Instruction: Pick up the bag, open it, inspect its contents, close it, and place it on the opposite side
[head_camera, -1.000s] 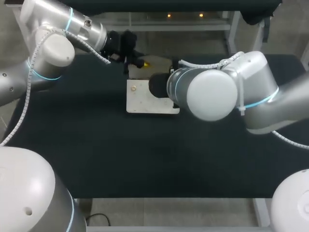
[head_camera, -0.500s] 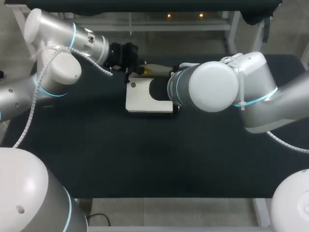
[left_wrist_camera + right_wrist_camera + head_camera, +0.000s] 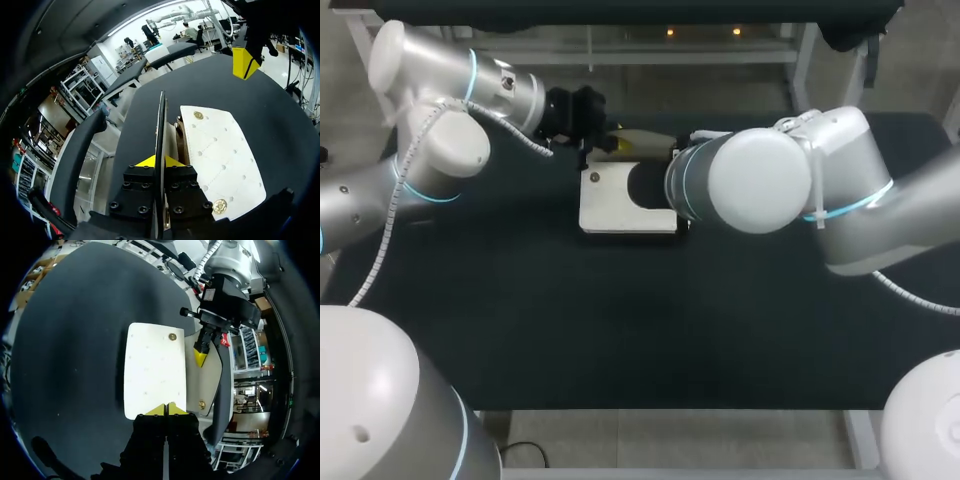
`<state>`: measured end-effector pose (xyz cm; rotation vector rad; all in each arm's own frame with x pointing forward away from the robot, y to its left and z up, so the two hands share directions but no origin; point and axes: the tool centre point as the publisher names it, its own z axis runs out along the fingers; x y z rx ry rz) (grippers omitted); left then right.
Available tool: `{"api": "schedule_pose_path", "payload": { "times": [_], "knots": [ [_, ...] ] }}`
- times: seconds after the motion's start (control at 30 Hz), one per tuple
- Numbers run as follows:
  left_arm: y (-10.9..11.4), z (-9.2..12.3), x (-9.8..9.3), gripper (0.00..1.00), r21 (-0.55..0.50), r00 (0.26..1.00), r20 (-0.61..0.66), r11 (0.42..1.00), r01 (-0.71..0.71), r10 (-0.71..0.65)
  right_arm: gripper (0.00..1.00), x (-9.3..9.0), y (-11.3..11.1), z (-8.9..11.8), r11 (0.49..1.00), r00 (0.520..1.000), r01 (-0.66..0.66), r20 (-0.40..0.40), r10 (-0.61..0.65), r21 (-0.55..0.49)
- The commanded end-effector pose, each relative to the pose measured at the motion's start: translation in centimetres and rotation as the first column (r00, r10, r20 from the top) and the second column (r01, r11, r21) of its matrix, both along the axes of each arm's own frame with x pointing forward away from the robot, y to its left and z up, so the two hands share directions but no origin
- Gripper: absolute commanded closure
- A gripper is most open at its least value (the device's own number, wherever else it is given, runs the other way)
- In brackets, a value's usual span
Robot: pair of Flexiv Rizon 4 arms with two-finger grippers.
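**Colleague:** Since a second ago, what has shifted?

**Me:** Left arm (image 3: 450,140) has swung its elbow in over the table (image 3: 520,320), and its wrist has dipped closer to the bag (image 3: 610,205). The bag itself stayed in nearly the same spot. Over the last half second I see next to no change.

**Colleague:** Where is the bag now?

**Me:** From the head camera it lies flat, just 12 o'clock of the table's centre, with a white panel facing up. I cannot tell whether it touches the cloth. My right arm (image 3: 760,185) comes in from 3 o'clock, and its wrist covers the bag's 3 o'clock edge.

**Colleague:** Left jaws?

**Me:** Clenched on the bag at its 12 o'clock edge. From the left wrist I see a thin dark edge standing upright, pinched between the yellow tips (image 3: 144,161), with the white panel just beside it.

**Colleague:** Right jaws?

**Me:** Also clenched on the bag, with the tips pressed together on the near rim of the white flap (image 3: 155,370). A gold snap (image 3: 172,336) sits at the flap's far corner. Beside the flap a cream inner face (image 3: 197,385) lies exposed with a second snap (image 3: 201,403), so the bag is open.
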<state>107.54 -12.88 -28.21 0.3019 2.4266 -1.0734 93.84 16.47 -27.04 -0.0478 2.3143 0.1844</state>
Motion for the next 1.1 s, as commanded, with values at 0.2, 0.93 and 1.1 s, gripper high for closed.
{"api": "schedule_pose_path", "payload": {
  "times": [0.2, 0.93, 1.1],
  "knots": [
    [-0.6, -1.2, 1.7, 1.00, -0.002, 0.998, 0.058, 1.000, 0.029, -0.029, 1.00, -1.8, 0.7, -2.7, 1.000, 0.999, 0.015, 0.046, -0.015, 0.011],
    [-0.3, -3.8, -1.4, 1.00, 0.029, 0.998, 0.013, 0.998, 0.063, -0.063, 0.56, -3.5, 1.3, -8.0, 1.000, 1.000, 0.005, -0.031, -0.004, 0.012],
    [-0.1, -3.8, -1.6, 1.00, 0.039, 0.997, -0.002, 0.997, 0.071, -0.071, 0.58, -2.4, 1.0, -9.1, 0.999, 0.999, 0.033, -0.012, -0.033, -0.007]
  ]
}}
